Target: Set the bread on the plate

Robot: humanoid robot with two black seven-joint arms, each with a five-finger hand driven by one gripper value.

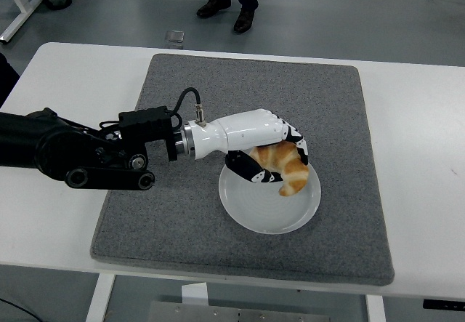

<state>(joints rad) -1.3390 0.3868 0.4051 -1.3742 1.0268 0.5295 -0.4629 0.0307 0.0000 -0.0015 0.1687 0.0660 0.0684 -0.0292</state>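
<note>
Fingers [296,142] of the left hand [272,155] curl around the bread [285,168], gripping it just over the plate [254,216].

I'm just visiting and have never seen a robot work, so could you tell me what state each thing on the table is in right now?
Left hand: fingers curled around the bread, over the plate.
Bread: a croissant, held in the hand, low over the plate's upper right part; whether it touches the plate is unclear.
Plate: upright on the mat, nothing else in it.
Mat: lying flat on the white table.
</note>
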